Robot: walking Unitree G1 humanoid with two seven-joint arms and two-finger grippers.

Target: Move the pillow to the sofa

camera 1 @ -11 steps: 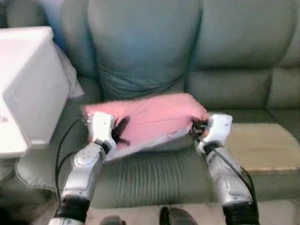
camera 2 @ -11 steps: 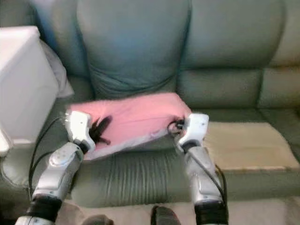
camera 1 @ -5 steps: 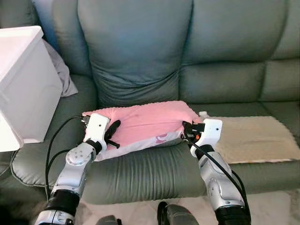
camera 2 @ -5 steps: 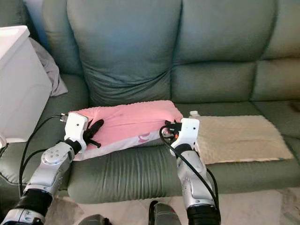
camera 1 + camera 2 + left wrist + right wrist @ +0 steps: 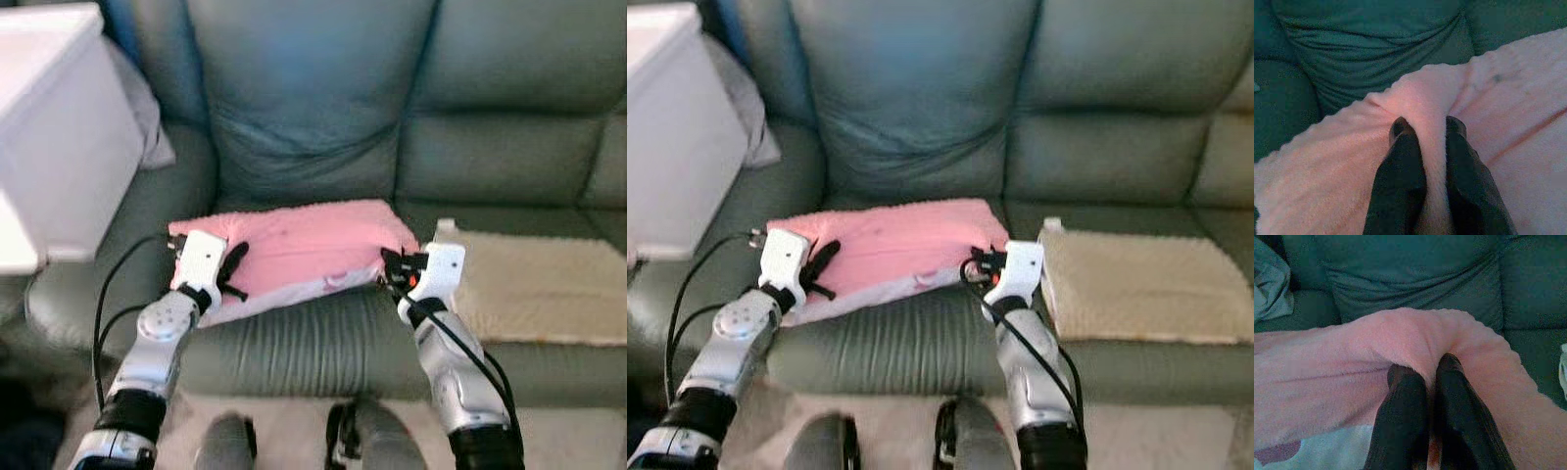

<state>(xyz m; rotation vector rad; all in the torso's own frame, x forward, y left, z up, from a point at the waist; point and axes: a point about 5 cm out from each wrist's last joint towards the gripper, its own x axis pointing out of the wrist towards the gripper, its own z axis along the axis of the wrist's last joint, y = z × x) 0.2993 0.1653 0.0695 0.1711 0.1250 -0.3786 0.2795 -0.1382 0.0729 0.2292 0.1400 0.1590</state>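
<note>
A pink fuzzy pillow (image 5: 304, 245) is held up above the seat of the green leather sofa (image 5: 323, 108), in front of its left back cushion. My left gripper (image 5: 233, 272) is shut on the pillow's left end; a fold of pink fabric (image 5: 1422, 117) is pinched between its black fingers (image 5: 1400, 166). At the pillow's right corner my right gripper (image 5: 390, 266) is shut too, its fingers (image 5: 1405, 411) pressed together on the pink fabric (image 5: 1415, 338).
A white box-like unit (image 5: 54, 127) stands at the left beside the sofa's arm, with grey cloth (image 5: 147, 108) behind it. A beige mat (image 5: 534, 289) covers the seat to the right of the pillow. My feet (image 5: 367, 446) show on the pale floor below.
The camera has swung and dipped, so the whole scene shifted. The pillow has come down towards the seat; both grippers keep their hold on its ends.
</note>
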